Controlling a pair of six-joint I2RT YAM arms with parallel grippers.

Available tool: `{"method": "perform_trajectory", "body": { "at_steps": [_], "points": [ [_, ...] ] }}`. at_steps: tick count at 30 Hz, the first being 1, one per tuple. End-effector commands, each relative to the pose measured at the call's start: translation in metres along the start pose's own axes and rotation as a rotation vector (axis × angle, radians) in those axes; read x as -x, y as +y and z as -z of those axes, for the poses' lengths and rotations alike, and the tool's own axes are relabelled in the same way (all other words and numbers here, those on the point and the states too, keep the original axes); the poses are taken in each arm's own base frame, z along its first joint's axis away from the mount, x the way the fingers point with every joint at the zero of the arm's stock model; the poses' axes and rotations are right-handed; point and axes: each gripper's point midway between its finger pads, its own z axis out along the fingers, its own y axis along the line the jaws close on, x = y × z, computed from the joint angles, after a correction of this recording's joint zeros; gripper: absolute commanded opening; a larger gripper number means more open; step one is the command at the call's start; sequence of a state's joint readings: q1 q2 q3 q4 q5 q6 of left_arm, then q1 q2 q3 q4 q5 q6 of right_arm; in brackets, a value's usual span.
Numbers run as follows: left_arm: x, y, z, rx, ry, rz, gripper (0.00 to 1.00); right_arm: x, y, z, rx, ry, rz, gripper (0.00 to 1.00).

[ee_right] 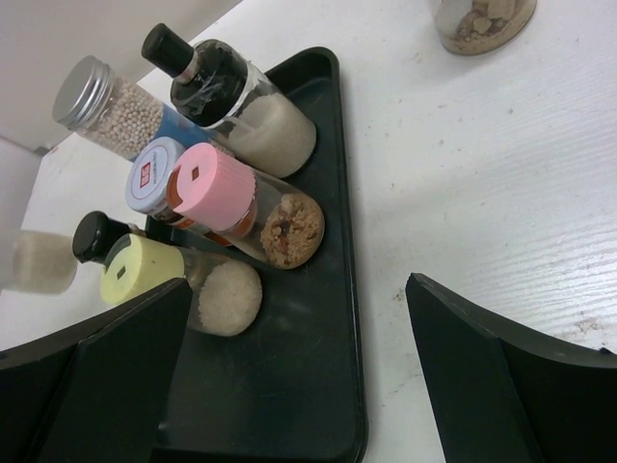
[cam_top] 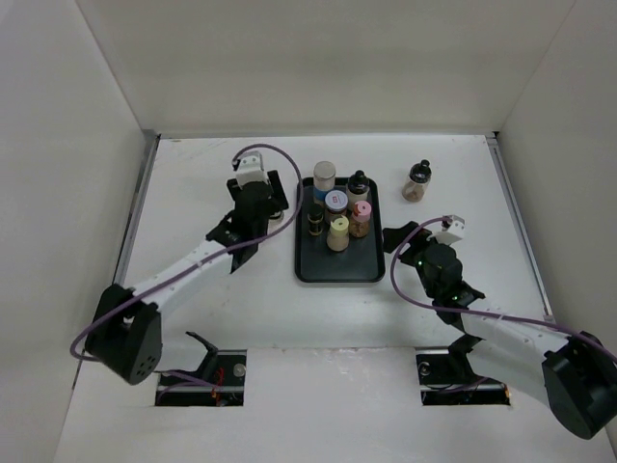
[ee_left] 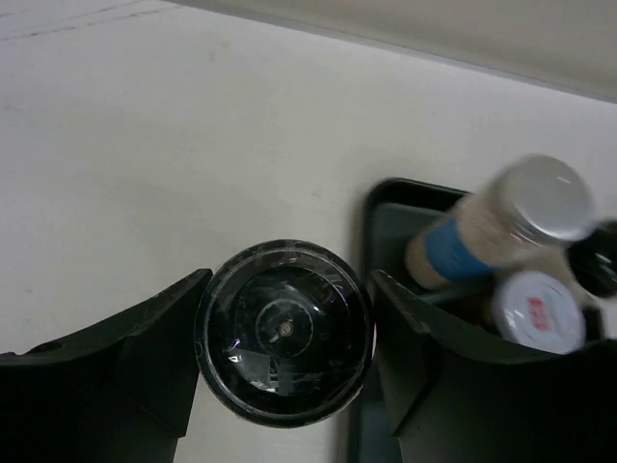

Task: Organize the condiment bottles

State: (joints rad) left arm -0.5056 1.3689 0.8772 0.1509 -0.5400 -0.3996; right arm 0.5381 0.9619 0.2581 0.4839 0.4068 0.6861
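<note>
- While my left gripper point(ee_left: 289, 289) pinches a round, glossy black-capped bottle point(ee_left: 284, 347) just beside the black tray point(ee_left: 386, 203), my right gripper point(ee_right: 297, 289) gapes empty.
- The tray's white cap point(ee_right: 152, 176) bears unreadable red print.

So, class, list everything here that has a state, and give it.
left tool: shut on black-lidded jar
black-lidded jar: lid on, gripped, beside tray
right tool: open, empty
grey-capped bottle: upright in tray
tall black-capped bottle: upright in tray
blue-capped jar: upright in tray
pink-capped bottle: upright in tray
small black-capped bottle: upright in tray
yellow-capped bottle: upright in tray
lone bottle: capped, upright on table, outside tray
</note>
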Motion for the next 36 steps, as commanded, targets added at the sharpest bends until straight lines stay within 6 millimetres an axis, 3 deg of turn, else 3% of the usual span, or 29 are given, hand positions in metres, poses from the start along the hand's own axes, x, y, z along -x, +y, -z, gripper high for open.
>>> {"method": "perform_trajectory", "body": {
  "at_steps": [1, 6, 10, 18, 23, 29, 36],
  "points": [
    [0.026, -0.03, 0.038, -0.099, -0.115, 0.055, 0.31, 0.015, 0.018, 0.0, 0.056, -0.05, -0.028, 1.0],
    [-0.003, -0.067, 0.07, -0.194, -0.056, 0.01, 0.31, 0.014, 0.022, -0.002, 0.064, -0.045, -0.017, 1.0],
    [-0.021, -0.099, 0.085, -0.26, -0.02, -0.028, 0.31, 0.012, 0.022, -0.001, 0.07, -0.038, -0.023, 1.0],
    [-0.052, -0.128, 0.086, -0.302, 0.011, -0.067, 0.31, 0.017, 0.023, 0.002, 0.075, -0.056, -0.024, 1.0],
    [-0.084, -0.133, 0.079, -0.295, 0.058, -0.122, 0.35, 0.017, 0.02, 0.002, 0.067, -0.06, -0.024, 1.0],
    [-0.102, -0.128, 0.079, -0.283, 0.081, -0.134, 0.45, 0.018, 0.018, 0.001, 0.052, -0.067, -0.013, 1.0],
    [-0.086, -0.117, 0.087, -0.285, 0.059, -0.105, 0.8, 0.013, 0.01, -0.007, 0.0, -0.059, 0.021, 1.0]
  ]
}}
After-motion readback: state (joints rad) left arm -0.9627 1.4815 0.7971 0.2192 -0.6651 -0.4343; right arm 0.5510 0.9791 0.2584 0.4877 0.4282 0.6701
